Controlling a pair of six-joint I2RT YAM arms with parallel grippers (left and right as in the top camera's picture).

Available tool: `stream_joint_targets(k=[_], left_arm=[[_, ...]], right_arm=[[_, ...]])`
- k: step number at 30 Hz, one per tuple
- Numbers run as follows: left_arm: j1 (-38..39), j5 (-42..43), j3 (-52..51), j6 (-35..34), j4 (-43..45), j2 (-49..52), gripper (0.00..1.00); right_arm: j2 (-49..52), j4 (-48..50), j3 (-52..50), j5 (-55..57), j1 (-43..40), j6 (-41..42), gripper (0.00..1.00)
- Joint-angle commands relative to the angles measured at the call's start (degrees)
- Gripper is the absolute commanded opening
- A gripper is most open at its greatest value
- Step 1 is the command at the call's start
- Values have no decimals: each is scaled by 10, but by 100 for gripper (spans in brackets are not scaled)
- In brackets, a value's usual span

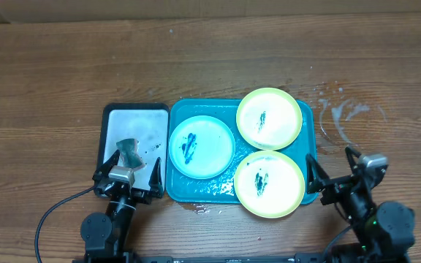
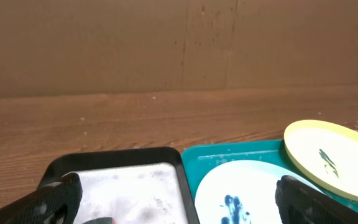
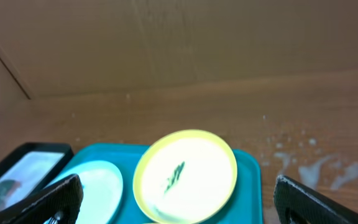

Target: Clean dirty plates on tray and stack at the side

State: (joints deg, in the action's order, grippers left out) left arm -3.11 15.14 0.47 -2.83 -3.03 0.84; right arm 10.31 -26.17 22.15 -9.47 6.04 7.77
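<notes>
Left wrist: blue-rimmed plate (image 2: 253,186) partly out-of-frame

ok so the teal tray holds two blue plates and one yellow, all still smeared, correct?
Not quite. The tray holds one blue plate and two yellow plates, not the other way round. All three are still smeared. The overhead view shows it.

left end effector (image 1: 132,164), right end effector (image 1: 333,166), spread
</notes>
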Motion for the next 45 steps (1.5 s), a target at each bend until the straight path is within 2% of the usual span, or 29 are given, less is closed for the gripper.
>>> stream_joint_targets(k=[1, 7, 14, 20, 24, 30, 34, 45], left_arm=[[-4, -5, -2, 1, 0, -5, 100], [-4, -5, -2, 1, 0, -5, 100], [-4, -5, -2, 1, 0, -5, 100], [-4, -5, -2, 1, 0, -5, 100], [-4, -5, -2, 1, 0, -5, 100], [-4, -5, -2, 1, 0, -5, 100], [-4, -5, -2, 1, 0, -5, 100], [-4, 4, -2, -2, 3, -5, 99]], right_arm=[[102, -59, 115, -17, -2, 14, 100], [320, -190, 319, -102, -2, 14, 100], [598, -430, 543, -149, 0, 14, 100], [765, -535, 597, -148, 34, 14, 100], [801, -528, 597, -144, 61, 3, 100], [799, -460, 597, -84, 137, -5, 100], [800, -414, 596, -99, 168, 17, 100], [799, -370, 596, -127, 179, 26, 100]])
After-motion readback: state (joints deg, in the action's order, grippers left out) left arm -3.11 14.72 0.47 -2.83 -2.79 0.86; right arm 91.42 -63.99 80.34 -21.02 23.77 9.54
